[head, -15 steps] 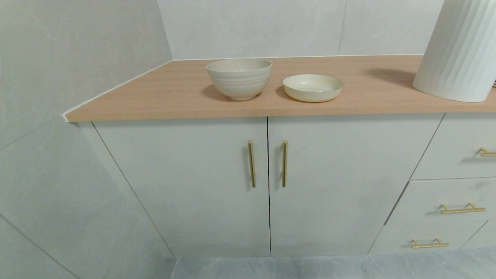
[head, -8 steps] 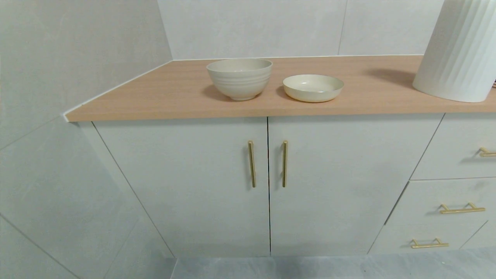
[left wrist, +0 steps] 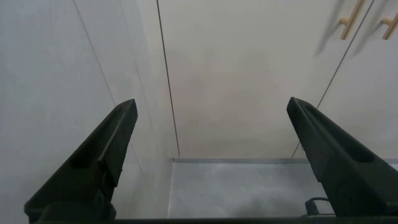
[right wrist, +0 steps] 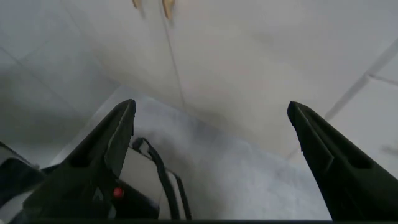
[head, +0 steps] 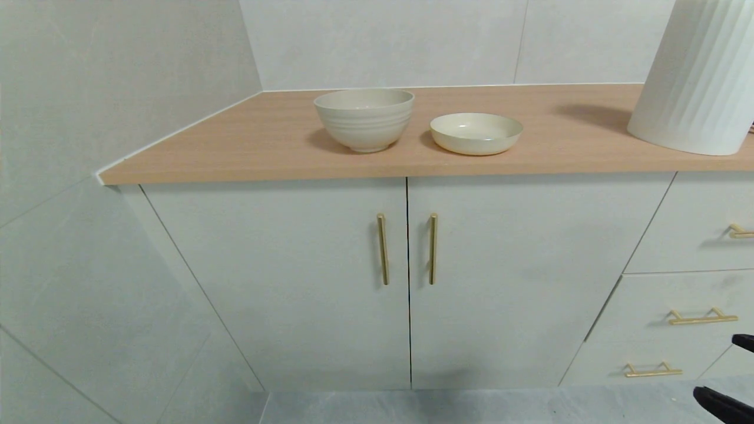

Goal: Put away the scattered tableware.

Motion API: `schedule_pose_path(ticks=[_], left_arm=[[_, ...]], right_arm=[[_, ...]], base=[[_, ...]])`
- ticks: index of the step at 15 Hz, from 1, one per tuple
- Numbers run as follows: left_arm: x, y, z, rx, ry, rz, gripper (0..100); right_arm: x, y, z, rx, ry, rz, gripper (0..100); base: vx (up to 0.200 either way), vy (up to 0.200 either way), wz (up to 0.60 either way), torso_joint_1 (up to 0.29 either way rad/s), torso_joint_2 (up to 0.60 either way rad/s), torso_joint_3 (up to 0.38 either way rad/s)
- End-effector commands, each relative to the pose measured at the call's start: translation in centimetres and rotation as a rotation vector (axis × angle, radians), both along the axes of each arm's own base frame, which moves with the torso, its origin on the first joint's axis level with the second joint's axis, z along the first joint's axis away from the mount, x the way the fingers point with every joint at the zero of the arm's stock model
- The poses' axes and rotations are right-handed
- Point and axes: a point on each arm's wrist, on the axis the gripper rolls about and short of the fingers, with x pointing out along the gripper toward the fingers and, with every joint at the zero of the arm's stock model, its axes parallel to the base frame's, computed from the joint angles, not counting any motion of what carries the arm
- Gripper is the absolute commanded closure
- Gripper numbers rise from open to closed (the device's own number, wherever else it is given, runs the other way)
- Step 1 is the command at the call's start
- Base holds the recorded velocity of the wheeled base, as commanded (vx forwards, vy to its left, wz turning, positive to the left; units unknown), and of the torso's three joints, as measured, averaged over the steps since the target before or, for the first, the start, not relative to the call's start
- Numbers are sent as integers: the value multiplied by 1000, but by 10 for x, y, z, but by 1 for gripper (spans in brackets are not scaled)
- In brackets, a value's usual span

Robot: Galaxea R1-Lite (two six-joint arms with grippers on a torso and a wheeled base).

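Observation:
A deep beige bowl [head: 363,118] and a shallow cream dish [head: 475,133] stand side by side on the wooden countertop [head: 265,147], near its front edge. My right gripper [head: 727,374] is low at the far right, in front of the drawers, well below the counter; its two black fingertips are spread apart with nothing between them. In the right wrist view that gripper [right wrist: 211,107] is open and faces the cabinet base and floor. My left gripper [left wrist: 211,109] is open too, empty, low down before the left cabinet door and the wall.
Under the counter are two shut cabinet doors with upright gold handles [head: 383,248] [head: 433,248]. Drawers with gold pulls [head: 702,318] are at the right. A tall white ribbed container [head: 698,82] stands on the counter's right end. A tiled wall [head: 88,118] closes the left side.
The right gripper's black fingertips have come into the head view at the lower right edge. The bowl, the dish and the cabinet doors stay as they were.

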Motion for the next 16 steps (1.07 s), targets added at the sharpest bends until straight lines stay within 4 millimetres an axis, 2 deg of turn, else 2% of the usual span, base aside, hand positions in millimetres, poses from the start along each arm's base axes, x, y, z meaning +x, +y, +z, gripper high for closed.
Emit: schedule_pose_path(ticks=[1, 8, 11, 14, 16], left_arm=[[0, 0, 0, 0, -1, 0, 0], [0, 0, 0, 0, -1, 0, 0], [0, 0, 0, 0, -1, 0, 0], [0, 0, 0, 0, -1, 0, 0], [0, 0, 0, 0, 1, 0, 0]], right_arm=[[43, 18, -7, -12, 87, 66, 0], [119, 69, -16, 19, 54, 185, 0], [135, 104, -13, 44, 71, 283, 0], [146, 124, -19, 35, 95, 327, 0], [160, 136, -21, 57, 111, 325, 0]], base=[[0, 0, 0, 0, 0, 0], [0, 0, 0, 0, 0, 0], [0, 0, 0, 0, 0, 0], [0, 0, 0, 0, 0, 0], [0, 0, 0, 0, 0, 0]])
